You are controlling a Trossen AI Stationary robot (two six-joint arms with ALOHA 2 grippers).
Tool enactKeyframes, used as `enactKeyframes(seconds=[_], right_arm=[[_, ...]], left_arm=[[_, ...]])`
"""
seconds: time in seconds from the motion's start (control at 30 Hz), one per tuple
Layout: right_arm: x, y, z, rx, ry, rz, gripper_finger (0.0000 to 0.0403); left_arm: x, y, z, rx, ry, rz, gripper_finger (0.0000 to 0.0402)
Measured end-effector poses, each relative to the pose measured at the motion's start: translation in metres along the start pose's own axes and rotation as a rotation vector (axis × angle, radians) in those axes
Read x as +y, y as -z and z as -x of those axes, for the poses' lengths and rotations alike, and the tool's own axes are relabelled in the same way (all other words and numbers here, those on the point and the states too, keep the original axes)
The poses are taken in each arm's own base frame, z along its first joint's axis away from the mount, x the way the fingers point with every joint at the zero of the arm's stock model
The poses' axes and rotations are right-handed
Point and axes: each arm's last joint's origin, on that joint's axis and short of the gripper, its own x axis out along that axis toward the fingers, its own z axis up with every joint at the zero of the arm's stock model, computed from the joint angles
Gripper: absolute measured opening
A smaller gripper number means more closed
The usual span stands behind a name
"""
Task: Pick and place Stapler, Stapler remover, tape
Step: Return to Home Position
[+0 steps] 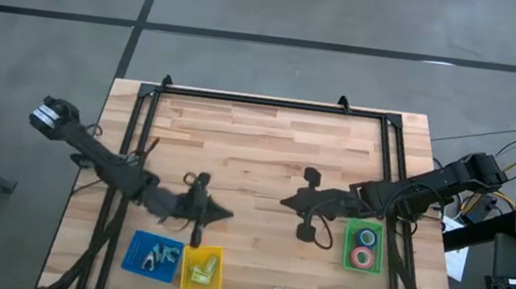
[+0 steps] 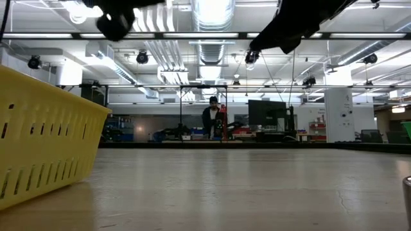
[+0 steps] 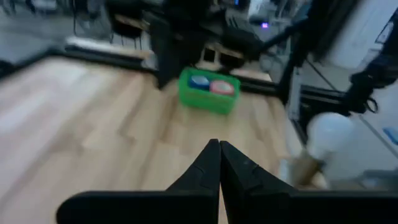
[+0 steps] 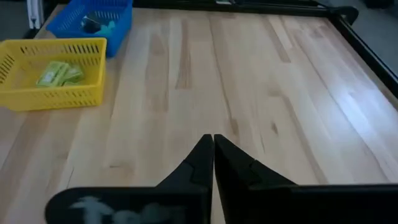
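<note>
Pale wood makes up the desk [image 1: 269, 136], and I place everything from the green basket [image 1: 361, 269]. In that basket lies the tape [image 1: 362, 257]. The high view gives one blue roll and one red, and my left wrist view shows the same pair side by side.

My right fingers [image 4: 199, 163], pressed together and holding nothing, hover some way from the green basket, toward the desk's middle. My left fingers [image 3: 205, 171], likewise clenched on nothing, hang well apart from it, across the middle.

Farther from it along the same desk edge sits the yellow basket [image 4: 56, 98] with yellow-green staplers [image 4: 58, 73]. Beyond that is the blue basket [image 4: 121, 25] with staple removers [image 4: 99, 25]. My right wrist view shows those contents best.

Only the low view shows a person [image 2: 210, 115] in the room behind. Any lettering is too small to read.
</note>
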Motion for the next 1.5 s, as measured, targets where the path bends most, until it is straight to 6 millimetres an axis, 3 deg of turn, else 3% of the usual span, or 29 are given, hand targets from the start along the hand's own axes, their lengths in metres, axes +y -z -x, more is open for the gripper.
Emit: enactKeyframes(seconds=[0.2, 0.3, 0.53, 0.87, 1.07, 1.23, 1.5], right_arm=[[-0.001, 0.014, 0.003, -0.047, -0.078, 0.018, 0.0008], [-0.005, 0.023, 0.010, -0.091, -0.089, 0.015, 0.0008], [-0.022, 0.046, 0.043, -0.248, -0.098, 0.018, 0.0008], [-0.044, 0.083, 0.077, -0.357, -0.113, 0.047, 0.0008], [-0.055, 0.103, 0.091, -0.373, -0.093, 0.019, 0.0008], [-0.064, 0.114, 0.100, -0.415, -0.061, 0.006, 0.0008], [-0.072, 0.127, 0.113, -0.388, -0.051, 0.034, 0.0008]], left_arm=[[0.052, 0.021, -0.010, -0.069, -0.051, -0.085, 0.0006], [0.065, 0.026, -0.004, -0.097, -0.079, -0.093, 0.0004], [0.078, 0.025, 0.033, -0.196, -0.046, -0.157, 0.0009], [0.107, 0.054, 0.080, -0.299, -0.067, -0.152, 0.0012], [0.116, 0.067, 0.096, -0.356, -0.050, -0.161, 0.0011], [0.121, 0.077, 0.102, -0.297, -0.055, -0.162, 0.0005], [0.124, 0.074, 0.116, -0.308, -0.039, -0.162, 0.0014]])
